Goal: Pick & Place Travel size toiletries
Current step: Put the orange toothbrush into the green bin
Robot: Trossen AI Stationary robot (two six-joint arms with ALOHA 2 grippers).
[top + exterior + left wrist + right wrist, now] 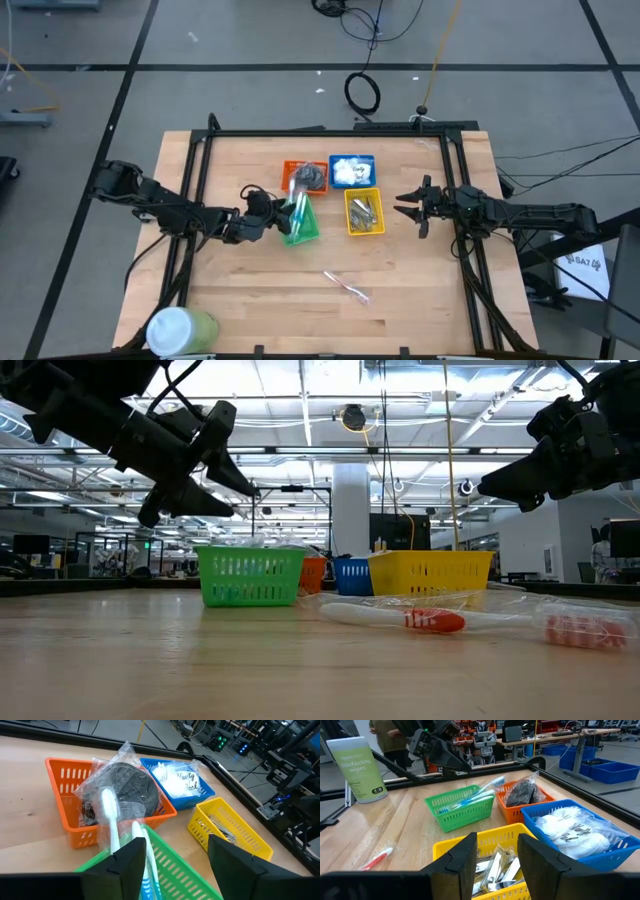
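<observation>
Where wooden table [250, 290] ends, grey floor [250, 40], cables [362, 92]

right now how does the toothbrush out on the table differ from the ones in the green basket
The loose toothbrush lies flat on the bare table, apart from the baskets; the toothbrushes in the green basket lean with their heads sticking out over the rim. The loose toothbrush shows red-orange on white; the basket ones are blue and white. The loose one lies alone; the basket holds several together. All are slim and in clear wrappers.
</observation>
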